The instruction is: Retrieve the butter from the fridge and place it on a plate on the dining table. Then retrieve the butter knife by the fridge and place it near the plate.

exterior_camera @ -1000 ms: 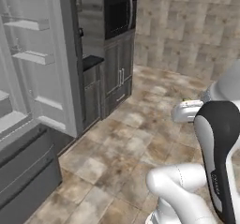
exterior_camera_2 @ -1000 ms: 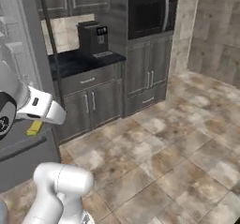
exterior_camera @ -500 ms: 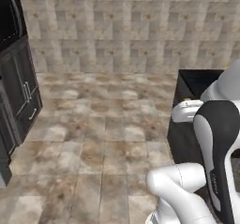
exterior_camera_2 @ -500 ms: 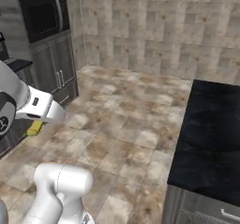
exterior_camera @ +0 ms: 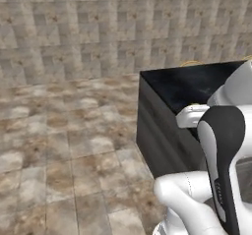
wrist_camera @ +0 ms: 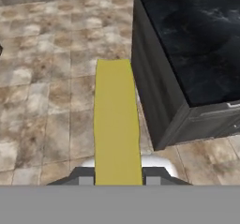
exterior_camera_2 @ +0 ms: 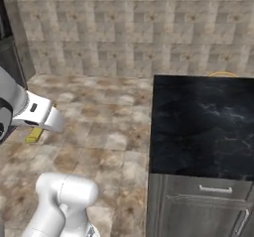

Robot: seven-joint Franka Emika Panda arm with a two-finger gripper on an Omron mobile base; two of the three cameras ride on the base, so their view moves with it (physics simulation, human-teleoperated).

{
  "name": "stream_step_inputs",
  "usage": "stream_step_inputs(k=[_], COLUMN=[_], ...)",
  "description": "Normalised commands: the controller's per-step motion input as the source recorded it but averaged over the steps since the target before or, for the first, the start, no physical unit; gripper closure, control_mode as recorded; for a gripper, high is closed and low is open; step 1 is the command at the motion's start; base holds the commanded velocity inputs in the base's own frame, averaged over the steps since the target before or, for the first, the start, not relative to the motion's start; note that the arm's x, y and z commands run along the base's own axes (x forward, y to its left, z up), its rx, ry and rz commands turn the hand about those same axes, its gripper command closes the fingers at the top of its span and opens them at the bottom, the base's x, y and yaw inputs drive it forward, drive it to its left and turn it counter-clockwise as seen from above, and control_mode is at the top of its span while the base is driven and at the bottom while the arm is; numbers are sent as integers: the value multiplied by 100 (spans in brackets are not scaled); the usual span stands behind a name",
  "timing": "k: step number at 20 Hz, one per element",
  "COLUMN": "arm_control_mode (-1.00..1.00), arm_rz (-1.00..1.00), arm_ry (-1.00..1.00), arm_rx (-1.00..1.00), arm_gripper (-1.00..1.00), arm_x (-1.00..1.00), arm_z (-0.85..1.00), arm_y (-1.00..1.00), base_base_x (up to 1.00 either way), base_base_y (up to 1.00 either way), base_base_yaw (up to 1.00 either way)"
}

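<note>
Nearest of all, in the hand view, the gripper (wrist_camera: 117,181) is pinching the butter (wrist_camera: 116,120): the yellow stick runs straight out from between the two dark finger tips and hangs in the air over the tiled floor (wrist_camera: 51,87). In the right base view the same stick shows as a small yellow end poking out under the white hand (exterior_camera_2: 37,116), low at the left, well short of anything to set it on.

What has changed is the surroundings, not the load. A second ago both base views looked at the open fridge and the dark wall cabinets; half a second ago those were sliding off to the left; now they have all but gone and a black-topped unit has come in from the right. That is the base turning and driving, with the arm held in the same tucked pose and the grip unaltered.

Just past the butter stands that unit, a counter (exterior_camera_2: 203,127) with a black white-veined top and grey sides, its near end carrying a drawer front with a handle. At its far edge a thin yellow arc (exterior_camera_2: 222,74) rises, probably the frame of a stool, which would make this the dining table. No plate is to be seen on the stretch of top in sight. Beyond, the tiled wall (exterior_camera: 108,27) closes the room.

So the fetch is done and the carry is under way; the base must likely travel further along the counter before the plate comes into reach.
</note>
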Motion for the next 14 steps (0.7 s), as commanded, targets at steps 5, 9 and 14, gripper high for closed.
stream_step_inputs(k=[5, 9, 14], arm_control_mode=[100, 100, 100], arm_rz=[0, 0, 0], arm_ry=[0, 0, 0], arm_rx=[0, 0, 0], arm_gripper=[100, 100, 100], arm_x=[0, 0, 0], arm_z=[0, 0, 0], arm_y=[0, 0, 0], base_base_x=[1, 36, 47], base_base_y=[-36, 49, 18], base_base_yaw=[-28, -1, 8])
